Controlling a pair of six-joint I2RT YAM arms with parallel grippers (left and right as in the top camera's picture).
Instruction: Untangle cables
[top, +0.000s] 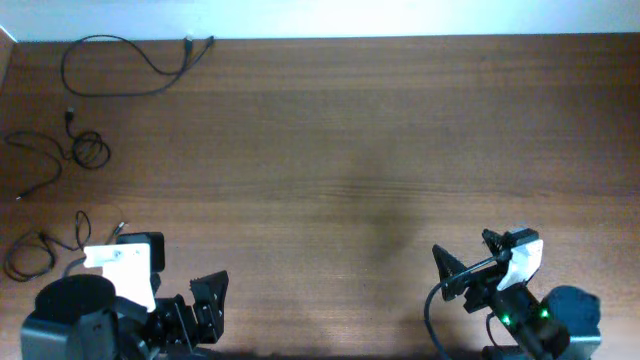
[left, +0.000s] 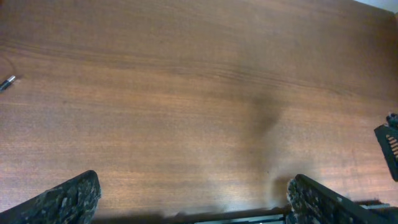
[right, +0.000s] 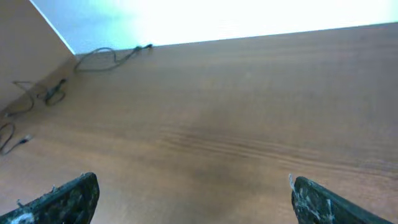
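From above, three cables are lying apart, along the left side, the nearest right beside the left gripper, and far from the right gripper. The left wrist view is showing its gripper gaping wide over the tabletop, holding nothing. The right wrist view is showing the same. Untangling looks done, so keeping clear seems best.

Bright white glare past the far edge of the counter. Soft dark shadow in the middle. Blurry on the close fingers.

Robot test lab
Wood-grain bench against a plain pale wall; a left arm and right arm mounted at its near edge; thin black cables lying loose.
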